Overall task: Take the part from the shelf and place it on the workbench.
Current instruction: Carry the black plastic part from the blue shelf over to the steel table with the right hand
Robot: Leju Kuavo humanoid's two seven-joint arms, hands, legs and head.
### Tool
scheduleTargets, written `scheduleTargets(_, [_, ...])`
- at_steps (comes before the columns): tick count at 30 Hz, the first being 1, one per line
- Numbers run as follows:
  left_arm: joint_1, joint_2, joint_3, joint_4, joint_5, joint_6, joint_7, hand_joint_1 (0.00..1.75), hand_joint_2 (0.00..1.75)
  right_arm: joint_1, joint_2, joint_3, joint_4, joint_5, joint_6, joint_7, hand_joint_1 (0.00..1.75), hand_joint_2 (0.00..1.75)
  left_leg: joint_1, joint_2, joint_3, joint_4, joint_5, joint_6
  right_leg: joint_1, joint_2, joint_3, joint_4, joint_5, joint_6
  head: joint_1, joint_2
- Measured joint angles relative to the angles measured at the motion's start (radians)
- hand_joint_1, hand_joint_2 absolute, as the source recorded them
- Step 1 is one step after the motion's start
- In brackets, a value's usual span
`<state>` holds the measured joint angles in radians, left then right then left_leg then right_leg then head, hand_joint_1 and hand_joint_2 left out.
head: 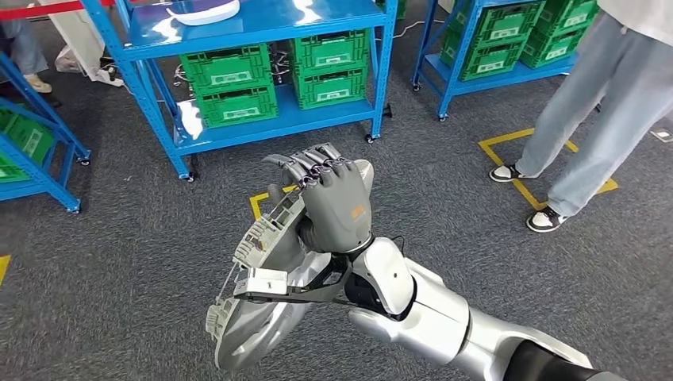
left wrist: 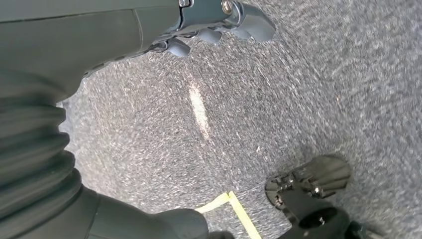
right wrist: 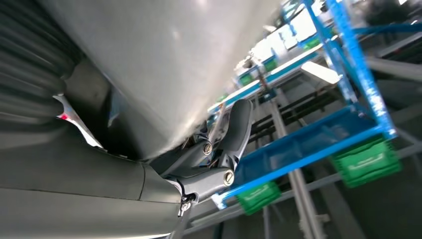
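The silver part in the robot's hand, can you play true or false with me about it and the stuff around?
1. The right hand holds the curved silver plastic part. True.
2. The green plastic crates sit on a red shelf. False: the blue metal shelf holds them.
3. A person in light jeans stands on the grey carpet floor. True.
4. The part lies on a workbench. False: it is held above the floor.

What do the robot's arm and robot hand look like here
The right arm has glossy silver shells with black at the joints and a thin black cable near the wrist. Its robot hand is matte dark grey with a small orange mark on the back. At the left wrist, the left robot hand shows a grey ribbed cover and dark fingers with metal screws.
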<state>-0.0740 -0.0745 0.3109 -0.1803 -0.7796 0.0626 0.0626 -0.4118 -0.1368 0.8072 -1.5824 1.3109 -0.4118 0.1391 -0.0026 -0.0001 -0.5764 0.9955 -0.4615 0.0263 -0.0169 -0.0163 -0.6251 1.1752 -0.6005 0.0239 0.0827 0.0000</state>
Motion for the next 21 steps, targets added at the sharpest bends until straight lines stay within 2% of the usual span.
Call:
scheduleTargets(1, [0.0, 0.0, 0.0, 0.0, 0.0, 0.001, -0.001, 0.0, 1.75, -0.001, 0.0, 0.0, 0.0, -0.004, 0.005, 0.0, 1.75, 1.75, -0.001, -0.012, -0.006, 0.003, 0.002, 0.002, 0.001, 0.009, -0.033, 0.069, -0.028, 0.0, 0.001, 0.0])
scheduleTargets(2, [0.001, -0.001, 0.0, 0.0, 0.0, 0.001, -0.003, 0.0, 1.75, -0.001, 0.0, 0.0, 0.001, -0.007, 0.009, 0.0, 1.75, 1.75, -0.002, -0.025, -0.012, 0.007, 0.004, 0.003, 0.002, 0.013, -0.056, 0.115, -0.039, 0.0, 0.001, 0.0])
scheduleTargets(3, [0.003, -0.001, 0.0, 0.001, 0.001, 0.002, -0.004, 0.0, 1.75, -0.001, 0.0, 0.0, 0.001, -0.009, 0.013, 0.0, 1.75, 1.75, -0.003, -0.04, -0.017, 0.011, 0.005, 0.002, 0.002, 0.015, -0.061, 0.124, -0.031, -0.002, 0.001, 0.0])
scheduleTargets(4, [0.005, -0.001, 0.0, 0.001, 0.001, 0.002, -0.006, 0.0, 1.75, -0.003, 0.0, 0.0, 0.001, -0.011, 0.014, 0.0, 1.75, 1.75, -0.003, -0.054, -0.022, 0.016, 0.007, 0.001, 0.002, 0.017, -0.045, 0.093, -0.006, -0.004, 0.001, 0.0])
scheduleTargets(5, [0.006, -0.001, 0.0, 0.001, 0.001, 0.002, -0.008, 0.0, 1.75, -0.005, 0.0, 0.001, 0.001, -0.011, 0.015, 0.0, 1.75, 1.75, -0.003, -0.068, -0.026, 0.022, 0.008, -0.001, 0.002, 0.027, -0.012, 0.029, 0.03, -0.008, 0.001, 0.0])
scheduleTargets(7, [0.006, -0.001, 0.0, 0.001, 0.002, 0.004, -0.011, 0.0, 1.75, -0.01, 0.001, 0.001, 0.001, -0.012, 0.014, -0.001, 1.75, 1.75, -0.004, -0.094, -0.037, 0.034, 0.009, -0.009, 0.001, 0.062, 0.049, -0.094, 0.071, -0.015, 0.0, 0.0])
scheduleTargets(8, [0.006, -0.001, 0.0, 0.001, 0.002, 0.005, -0.012, 0.0, 1.75, -0.012, 0.001, 0.001, 0.001, -0.012, 0.014, -0.001, 1.75, 1.75, -0.004, -0.104, -0.042, 0.037, 0.011, -0.015, 0.001, 0.073, 0.063, -0.126, 0.077, -0.019, 0.0, 0.0])
scheduleTargets(9, [0.007, -0.001, 0.0, 0.001, 0.002, 0.006, -0.012, 0.0, 1.75, -0.013, 0.001, 0.001, 0.001, -0.012, 0.014, -0.001, 1.75, 1.75, -0.002, -0.113, -0.048, 0.038, 0.015, -0.022, 0.003, 0.076, 0.065, -0.136, 0.074, -0.023, 0.0, 0.0])
scheduleTargets(11, [0.012, 0.001, 0.001, 0.002, 0.002, 0.007, -0.012, 0.0, 1.75, -0.016, 0.004, 0.002, 0.001, -0.013, 0.014, -0.001, 1.75, 1.75, 0.0, -0.125, -0.055, 0.034, 0.021, -0.035, 0.003, 0.056, 0.064, -0.142, 0.084, -0.035, 0.0, 0.0])
scheduleTargets(12, [0.014, 0.001, 0.001, 0.002, 0.002, 0.007, -0.012, 0.0, 1.75, -0.018, 0.006, 0.002, 0.001, -0.014, 0.014, -0.001, 1.75, 1.75, -0.001, -0.111, -0.061, 0.041, 0.017, -0.041, 0.001, 0.046, 0.064, -0.146, 0.088, -0.042, -0.004, 0.0])
scheduleTargets(13, [0.015, 0.002, 0.001, 0.002, 0.002, 0.007, -0.012, 0.0, 1.75, -0.022, 0.007, 0.002, 0.001, -0.014, 0.014, -0.001, 1.75, 1.75, -0.002, -0.087, -0.073, 0.064, 0.001, -0.047, -0.002, 0.034, 0.065, -0.151, 0.093, -0.048, -0.007, 0.0])
scheduleTargets(15, [0.013, 0.001, 0.001, 0.002, 0.002, 0.008, -0.012, 0.0, 1.75, -0.024, 0.009, 0.002, 0.001, -0.014, 0.013, -0.003, 1.75, 1.75, 0.001, -0.029, -0.119, 0.169, -0.059, -0.06, -0.003, 0.011, 0.064, -0.154, 0.095, -0.053, -0.015, 0.0])
scheduleTargets(16, [0.012, 0.001, 0.001, 0.002, 0.002, 0.008, -0.012, 0.0, 1.75, -0.025, 0.009, 0.002, 0.001, -0.016, 0.013, -0.004, 1.75, 1.75, 0.005, -0.016, -0.147, 0.234, -0.09, -0.065, -0.002, -0.001, 0.063, -0.154, 0.095, -0.054, -0.016, 0.0])
scheduleTargets(17, [0.012, 0.002, 0.001, 0.002, 0.002, 0.008, -0.013, 0.0, 1.75, -0.024, 0.009, 0.002, 0.001, -0.017, 0.012, -0.006, 1.75, 1.75, 0.009, -0.009, -0.167, 0.283, -0.108, -0.07, -0.002, -0.014, 0.063, -0.154, 0.095, -0.054, -0.016, 0.0])
scheduleTargets(18, [0.012, 0.002, 0.001, 0.002, 0.002, 0.008, -0.013, 0.0, 1.75, -0.024, 0.009, 0.002, 0.001, -0.019, 0.012, -0.007, 1.75, 1.75, 0.013, -0.006, -0.169, 0.298, -0.109, -0.073, -0.002, -0.027, 0.063, -0.154, 0.095, -0.054, -0.016, 0.0])
scheduleTargets(19, [0.012, 0.002, 0.001, 0.002, 0.002, 0.008, -0.013, 0.0, 1.75, -0.024, 0.009, 0.002, 0.002, -0.02, 0.011, -0.008, 1.75, 1.75, 0.015, -0.002, -0.152, 0.274, -0.092, -0.075, -0.002, -0.039, 0.063, -0.153, 0.095, -0.053, -0.016, 0.0])
scheduleTargets(20, [0.012, 0.002, 0.001, 0.001, 0.002, 0.008, -0.012, 0.0, 1.75, -0.025, 0.009, 0.002, 0.002, -0.021, 0.01, -0.008, 1.75, 1.75, 0.017, 0.006, -0.114, 0.213, -0.064, -0.074, -0.003, -0.05, 0.064, -0.153, 0.094, -0.052, -0.016, 0.0])
scheduleTargets(21, [0.011, 0.003, 0.002, 0.001, 0.001, 0.008, -0.012, 0.0, 1.75, -0.026, 0.009, 0.002, 0.002, -0.021, 0.009, -0.008, 1.75, 1.75, 0.016, 0.025, -0.07, 0.137, -0.041, -0.071, -0.002, -0.061, 0.066, -0.153, 0.094, -0.049, -0.016, 0.0])
